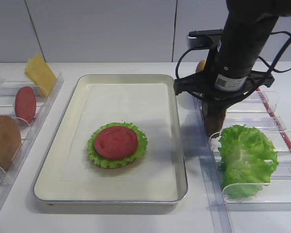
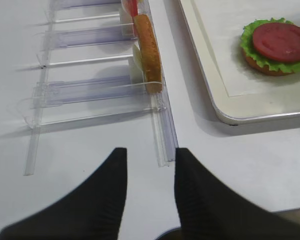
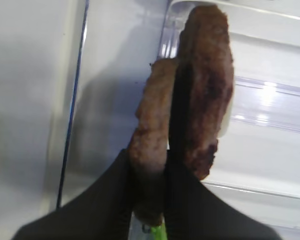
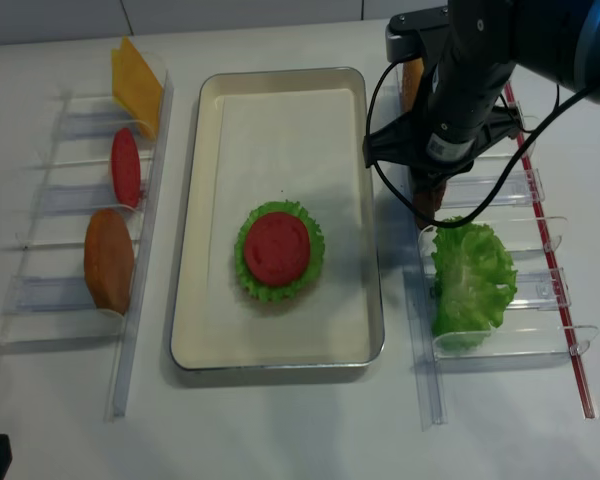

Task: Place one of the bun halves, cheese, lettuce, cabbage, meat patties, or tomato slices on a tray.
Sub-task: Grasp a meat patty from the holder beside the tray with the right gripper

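Right fingers [image 3: 162, 200] clamped on near patty [image 3: 151, 150] of 2 in rack [image 1: 269, 124]. Lift straight, clear far patty [image 3: 207, 95], carry over tray [image 1: 179, 160], centre on tomato [image 1: 115, 142]. Left fingers [image 2: 150, 175] apart, idle.

Black right gripper [image 3: 150, 190] reaches straight down from its dark arm, fingers [image 3: 190, 200] pinched together; black left gripper [image 2: 150, 170] hovers low, fingers [image 2: 110, 185] spread

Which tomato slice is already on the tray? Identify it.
The tomato slice lying flat on the lettuce leaf in the middle of the tray. The other tomato slice stands on edge in the left divider rack, off the tray.
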### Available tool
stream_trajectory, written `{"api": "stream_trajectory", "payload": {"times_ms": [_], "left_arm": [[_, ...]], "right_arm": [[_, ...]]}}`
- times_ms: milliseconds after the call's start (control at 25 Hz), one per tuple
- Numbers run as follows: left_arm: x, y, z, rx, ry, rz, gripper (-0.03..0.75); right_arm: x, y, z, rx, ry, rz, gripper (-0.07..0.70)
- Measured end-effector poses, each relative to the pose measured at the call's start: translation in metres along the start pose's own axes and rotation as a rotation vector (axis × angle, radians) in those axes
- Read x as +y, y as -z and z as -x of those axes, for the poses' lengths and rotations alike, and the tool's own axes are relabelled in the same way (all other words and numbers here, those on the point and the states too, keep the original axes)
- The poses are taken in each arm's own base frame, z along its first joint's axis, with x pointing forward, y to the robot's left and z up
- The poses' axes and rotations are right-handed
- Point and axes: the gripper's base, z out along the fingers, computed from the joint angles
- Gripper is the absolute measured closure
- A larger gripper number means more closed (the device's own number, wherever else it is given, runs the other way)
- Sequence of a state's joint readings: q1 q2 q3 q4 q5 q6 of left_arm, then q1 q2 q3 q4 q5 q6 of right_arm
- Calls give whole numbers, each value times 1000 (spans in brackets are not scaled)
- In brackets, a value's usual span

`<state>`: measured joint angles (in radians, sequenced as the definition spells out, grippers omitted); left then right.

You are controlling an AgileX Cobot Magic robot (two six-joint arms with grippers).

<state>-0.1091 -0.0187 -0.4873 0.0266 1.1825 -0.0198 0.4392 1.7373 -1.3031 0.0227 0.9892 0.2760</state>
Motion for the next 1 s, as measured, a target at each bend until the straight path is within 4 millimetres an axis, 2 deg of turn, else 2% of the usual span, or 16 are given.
{"api": "stream_trajectory", "payload": {"times_ms": [440, 1000], "left_arm": [[0, 0, 0, 0, 0, 0, 477], [0, 0, 0, 0, 0, 0, 477]], "right_arm": [[-2, 3, -1, -2, 9, -19, 495], [-3, 56, -11, -104, 7, 16, 495]]}}
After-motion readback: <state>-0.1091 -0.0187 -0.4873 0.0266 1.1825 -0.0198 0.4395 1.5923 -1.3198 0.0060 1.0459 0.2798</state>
